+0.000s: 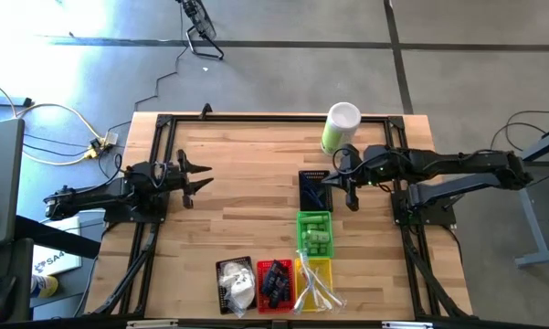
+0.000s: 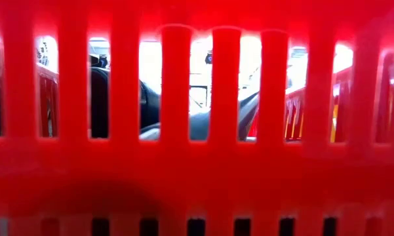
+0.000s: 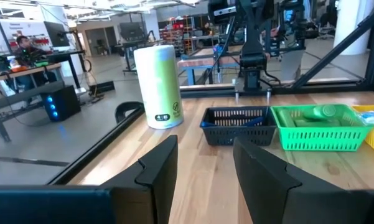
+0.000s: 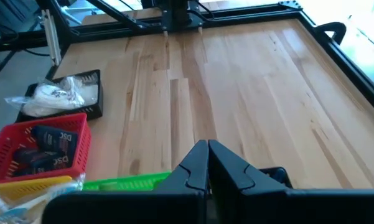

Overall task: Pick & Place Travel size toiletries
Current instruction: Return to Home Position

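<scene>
The left gripper (image 1: 196, 178) hangs over the left side of the bench (image 1: 247, 210) with its two fingers partly open and nothing between them. It points across the wood toward the green-and-white canister (image 3: 158, 87) that stands upright near the far edge. The right gripper (image 1: 351, 199) is over the right-centre of the bench, just beside a black basket (image 1: 312, 189). Its fingers are pressed together and hold nothing (its own wrist view shows the two tips meeting with no gap). The toiletries all lie in baskets. The green bottles (image 1: 316, 239) are in the green basket (image 1: 301, 219), which sits right against the near side of that black basket. Toward the front edge three more baskets stand in a row, side by side. The white pouches (image 1: 238, 287) are heaped in a second black basket (image 1: 221, 270) on the left. The dark blue tubes (image 1: 275, 280) are in the red basket (image 1: 261, 291) in the middle. The clear-wrapped sticks (image 1: 318, 285) are in the yellow basket (image 1: 322, 266) on the right, some poking out over its rim. Something blue shows through the mesh of the black basket beside the right gripper, but what it is cannot be told. The low view is filled by the red basket's slotted wall.
</scene>
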### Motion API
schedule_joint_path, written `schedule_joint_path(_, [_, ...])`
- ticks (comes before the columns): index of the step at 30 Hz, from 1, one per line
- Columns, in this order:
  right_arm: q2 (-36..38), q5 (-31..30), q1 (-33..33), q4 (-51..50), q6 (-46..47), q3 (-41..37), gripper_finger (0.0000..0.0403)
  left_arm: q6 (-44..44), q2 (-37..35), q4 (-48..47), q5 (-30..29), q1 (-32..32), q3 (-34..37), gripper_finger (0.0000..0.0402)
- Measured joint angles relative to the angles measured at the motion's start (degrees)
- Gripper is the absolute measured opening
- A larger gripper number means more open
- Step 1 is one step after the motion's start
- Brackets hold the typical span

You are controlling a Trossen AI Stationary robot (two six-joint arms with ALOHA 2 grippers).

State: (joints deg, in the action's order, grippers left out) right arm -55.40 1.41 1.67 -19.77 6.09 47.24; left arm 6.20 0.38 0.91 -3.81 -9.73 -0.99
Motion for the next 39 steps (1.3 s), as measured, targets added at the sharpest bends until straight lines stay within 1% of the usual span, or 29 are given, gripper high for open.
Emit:
schedule_joint_path(6, [3.82,-2.76,0.42,-4.5,-0.4,0.0,0.0004,-0.44,0.0,0.09,0.07,0.0,0.11,0.0152])
schedule_joint_path(13, [10.29,-0.91,2.57,-10.32,-3.12,0.0,0.0004,-0.46,0.0,0.17,0.21,0.01,0.16,0.0152])
schedule_joint_path(17, [13.63,-1.02,4.17,-11.08,-3.5,-0.94,0.0003,-0.48,0.0,0.17,0.21,-0.01,0.2,0.0152])
schedule_joint_path(23, [21.99,-1.6,5.45,-11.51,-2.71,-5.77,0.0003,-0.48,0.0,0.2,0.19,-0.01,0.22,0.0152])
schedule_joint_path(27, [28.33,-1.67,5.51,-10.53,-0.19,-9.56,0.0003,-0.48,0.0,0.2,0.19,-0.01,0.24,0.0152])
schedule_joint_path(31, [34.38,-3.15,5.51,-9.06,1.31,-12.95,0.0003,-0.48,0.0,0.21,0.19,-0.01,0.24,0.0152])
schedule_joint_path(34, [38.35,-4.59,5.51,-8.91,1.56,-14.84,0.0002,-0.5,0.0,0.22,0.19,0.02,0.24,0.0152])
schedule_joint_path(39, [44.45,-4.46,5.51,-8.4,2.24,-17.54,0.0002,-0.5,0.0,0.21,0.19,0.0,0.24,0.0152])
